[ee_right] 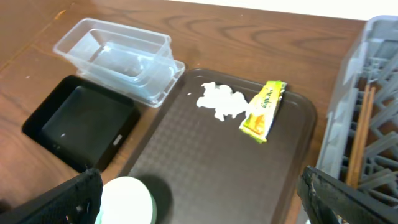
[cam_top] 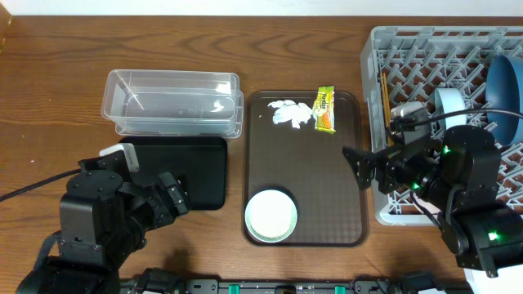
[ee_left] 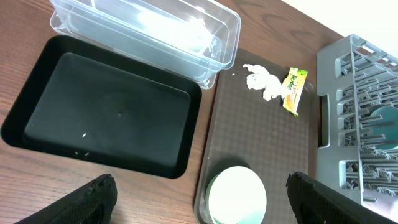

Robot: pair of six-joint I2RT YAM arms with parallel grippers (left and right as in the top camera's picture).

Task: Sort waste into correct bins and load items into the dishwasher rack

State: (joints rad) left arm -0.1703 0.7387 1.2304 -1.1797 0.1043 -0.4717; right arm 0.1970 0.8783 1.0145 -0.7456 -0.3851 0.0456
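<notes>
A crumpled white tissue (cam_top: 290, 114) and a yellow-green snack wrapper (cam_top: 325, 109) lie at the far end of the brown serving tray (cam_top: 327, 196). A white green-rimmed bowl (cam_top: 271, 216) sits at its near end. The clear tub (cam_top: 172, 102) and the black tray (cam_top: 192, 167) lie to the left, with a few glints of light in the black tray. The grey rack (cam_top: 425, 61) on the right holds chopsticks (cam_top: 385, 98), a large blue bowl (cam_top: 507, 86) and a pale-blue bowl (cam_top: 449, 106). My left gripper (cam_top: 147, 177) (ee_left: 205, 202) is open above the black tray's near edge. My right gripper (cam_top: 364, 167) (ee_right: 199, 199) is open at the tray's right rim, holding nothing.
The clear tub (ee_left: 155, 31) has a bit of light glare on it. Bare wooden table (cam_top: 49, 98) stretches to the left and behind the bins. The rack's left wall (ee_right: 348, 124) stands close beside my right gripper.
</notes>
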